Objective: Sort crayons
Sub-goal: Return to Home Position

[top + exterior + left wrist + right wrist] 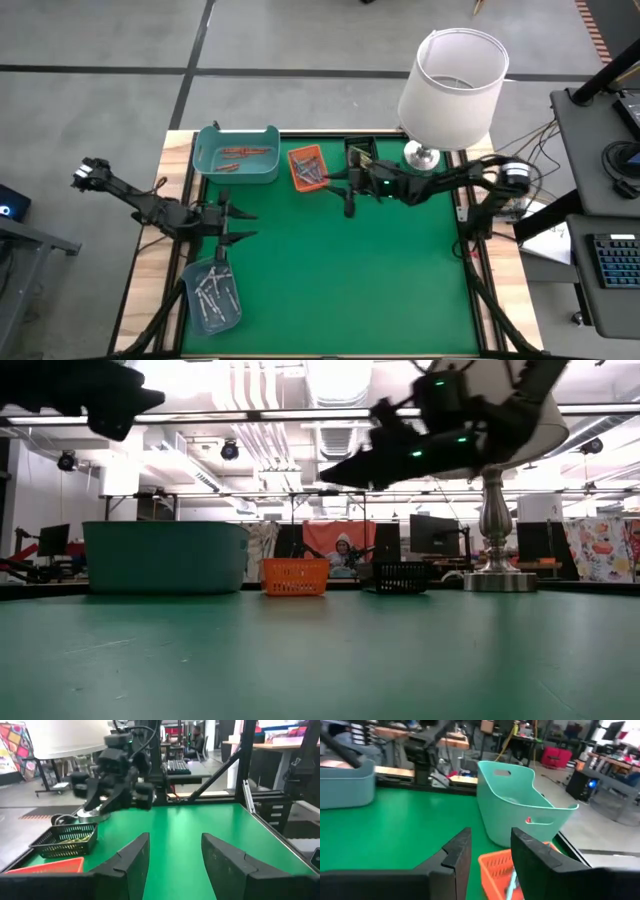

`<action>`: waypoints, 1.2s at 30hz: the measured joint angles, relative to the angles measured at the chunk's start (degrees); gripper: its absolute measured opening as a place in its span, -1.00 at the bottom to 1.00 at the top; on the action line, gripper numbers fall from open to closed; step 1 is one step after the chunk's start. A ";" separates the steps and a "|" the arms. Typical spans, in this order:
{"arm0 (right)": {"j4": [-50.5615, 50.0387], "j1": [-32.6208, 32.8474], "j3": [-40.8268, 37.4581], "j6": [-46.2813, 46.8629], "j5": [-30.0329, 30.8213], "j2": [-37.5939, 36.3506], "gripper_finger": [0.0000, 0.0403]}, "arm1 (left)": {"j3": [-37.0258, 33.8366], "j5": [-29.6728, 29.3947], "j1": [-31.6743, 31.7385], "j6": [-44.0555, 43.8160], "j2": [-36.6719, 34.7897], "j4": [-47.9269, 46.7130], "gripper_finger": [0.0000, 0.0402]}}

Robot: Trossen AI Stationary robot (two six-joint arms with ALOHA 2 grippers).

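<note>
Beside orange tray (300, 152), right gripper (491, 837) hangs w/ fingers spread, empty; left gripper (175, 840) also spread, near table (350, 270) left edge.

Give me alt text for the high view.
Both arms hang over a green table with jaws open and empty: the left arm by a grey tray of silvery crayons, the right arm beside the orange bin and black bin. A teal bin holds reddish crayons; a white lamp stands behind.
</note>
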 joint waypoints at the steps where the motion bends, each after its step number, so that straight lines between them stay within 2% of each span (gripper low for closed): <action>1: 0.15 -0.04 -1.77 -0.35 -0.97 -1.63 -0.38 | -1.07 -0.01 0.02 0.33 -1.63 -0.01 -0.19; 5: 0.35 -0.07 -8.77 -1.27 -3.46 -8.59 -0.42 | -5.86 -0.22 0.02 0.63 -7.52 2.32 -0.19; 10: 0.64 -0.18 -16.86 -1.44 -3.50 -18.21 -0.44 | -9.94 -0.69 0.05 1.83 -15.20 2.38 -0.19; 17: 2.90 -0.89 -26.64 -1.13 -3.50 -31.05 -0.44 | -10.20 -1.48 0.57 5.22 -26.05 -4.93 -0.19; 29: 13.54 -4.37 -40.81 1.68 -3.52 -43.70 -0.53 | -10.26 -4.33 1.25 5.83 -26.34 -5.90 -0.36; 32: 11.00 -5.08 -40.79 2.63 -4.03 -46.05 -0.55 | -10.37 -7.24 1.29 5.79 -26.34 -5.88 -0.40; 36: 10.94 -5.10 -40.79 2.25 -8.30 -47.38 -0.55 | -10.48 -12.65 1.33 4.80 -26.34 -5.84 -0.43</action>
